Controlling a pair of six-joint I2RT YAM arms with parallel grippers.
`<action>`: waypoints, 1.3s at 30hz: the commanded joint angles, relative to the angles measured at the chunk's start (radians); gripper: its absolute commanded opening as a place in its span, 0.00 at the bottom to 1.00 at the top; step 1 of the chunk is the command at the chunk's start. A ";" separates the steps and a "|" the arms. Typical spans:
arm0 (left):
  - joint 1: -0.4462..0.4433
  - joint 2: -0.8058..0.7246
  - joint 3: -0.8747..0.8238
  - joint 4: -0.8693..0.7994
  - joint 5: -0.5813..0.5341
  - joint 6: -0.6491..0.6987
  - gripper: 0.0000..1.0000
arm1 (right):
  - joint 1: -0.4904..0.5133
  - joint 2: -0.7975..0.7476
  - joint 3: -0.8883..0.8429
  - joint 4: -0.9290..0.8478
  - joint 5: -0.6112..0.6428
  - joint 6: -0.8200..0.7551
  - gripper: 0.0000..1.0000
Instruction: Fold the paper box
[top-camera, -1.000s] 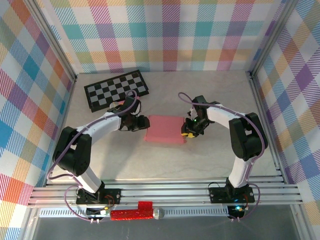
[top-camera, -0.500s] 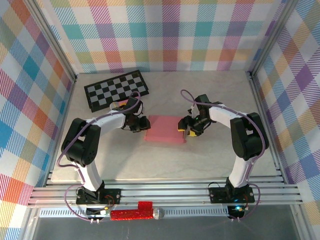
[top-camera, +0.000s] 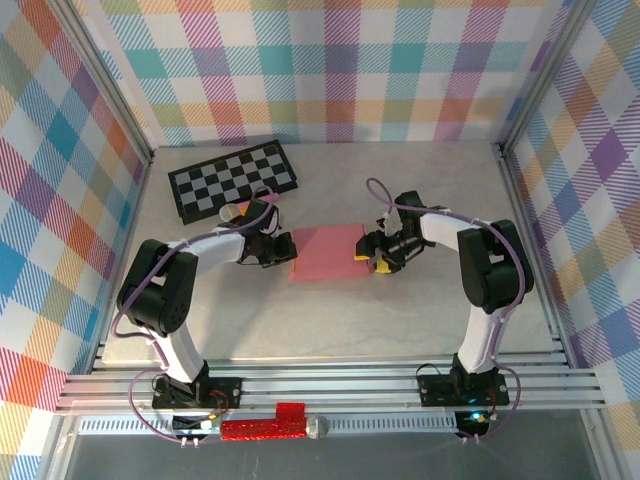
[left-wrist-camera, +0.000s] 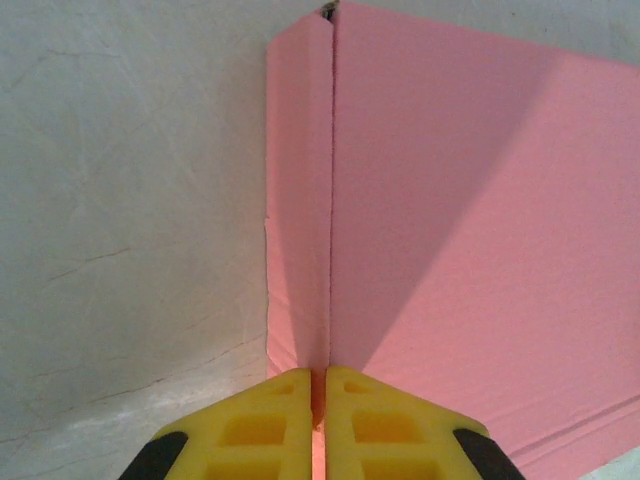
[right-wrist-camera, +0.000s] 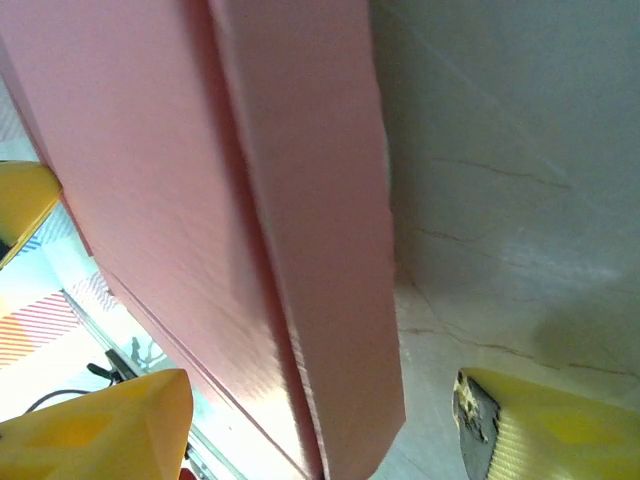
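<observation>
The paper box (top-camera: 325, 253) is a flat salmon-pink card rectangle in the middle of the table. My left gripper (top-camera: 287, 248) is at its left edge. In the left wrist view its yellow fingers (left-wrist-camera: 270, 415) are shut on a narrow raised flap of the paper box (left-wrist-camera: 470, 230), pinching along the crease. My right gripper (top-camera: 368, 256) is at the box's right edge. It stands open in the right wrist view, one yellow finger (right-wrist-camera: 100, 425) on each side of the box's folded side flap (right-wrist-camera: 320, 250), not touching it.
The black-and-white checkered board (top-camera: 233, 180) lies at the back left, behind my left arm. The enclosure's plaid walls surround the grey table (top-camera: 330, 320). A metal rail runs along the near edge, with a red part (top-camera: 262, 424) on it.
The left arm's elbow swung inward while its gripper stayed on the box's left edge. The right gripper stayed at the right edge. The box shifted slightly back.
</observation>
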 joint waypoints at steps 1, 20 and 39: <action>0.021 0.023 -0.051 -0.041 -0.046 -0.011 0.08 | -0.007 0.006 0.004 0.054 -0.083 0.002 0.70; 0.031 0.034 -0.068 -0.032 -0.064 -0.017 0.07 | -0.007 0.021 0.039 0.180 -0.214 0.110 0.65; 0.054 0.021 -0.089 -0.057 -0.087 0.022 0.07 | -0.073 0.034 0.142 -0.004 -0.135 -0.028 0.72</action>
